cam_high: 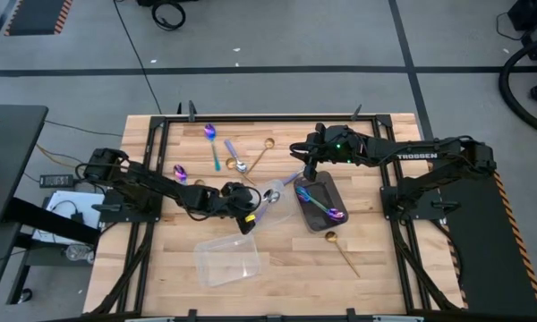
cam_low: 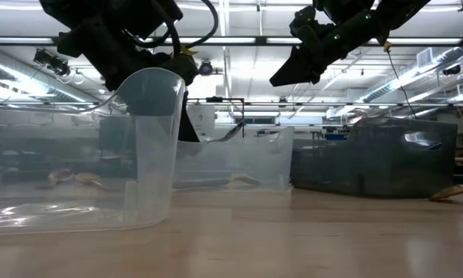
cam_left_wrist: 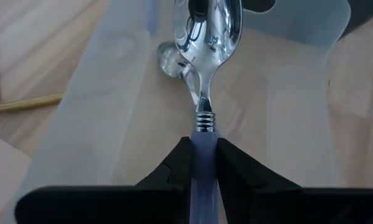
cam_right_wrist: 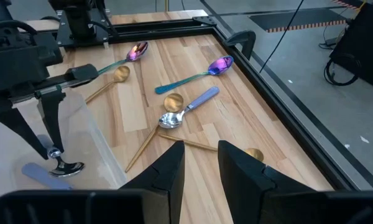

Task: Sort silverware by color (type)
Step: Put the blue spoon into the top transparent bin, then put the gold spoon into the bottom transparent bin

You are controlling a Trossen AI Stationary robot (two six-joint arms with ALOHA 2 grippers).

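Note:
My left gripper [cam_high: 248,213] is shut on a silver spoon [cam_left_wrist: 208,28] with a lavender handle, over a clear container [cam_high: 282,204] at mid-table. Another lavender-handled spoon [cam_right_wrist: 40,175] lies in that container. My right gripper [cam_right_wrist: 201,165] hangs open with nothing between its fingers, above the far end of a dark tray [cam_high: 306,219]. The tray holds iridescent spoons [cam_high: 327,208]. On the far part of the table lie two iridescent spoons [cam_right_wrist: 221,64] [cam_right_wrist: 137,51], a silver spoon [cam_right_wrist: 186,109] and gold spoons [cam_right_wrist: 174,99] [cam_right_wrist: 121,73]. One more gold spoon [cam_high: 342,248] lies near the tray. My left gripper pinches the spoon's lavender handle [cam_left_wrist: 203,146] between its two fingers, just behind the ringed collar. The fingers slant down from the table's left and lie along the handle. The spoon points onward, about level, with its bowl [cam_right_wrist: 67,167] at the height of the clear container's rim.
A second clear container [cam_high: 228,259] stands on the near part of the table, left of centre. A dark metal frame [cam_high: 251,117] runs along the table's far edge and sides. Bare wood shows at the near right.

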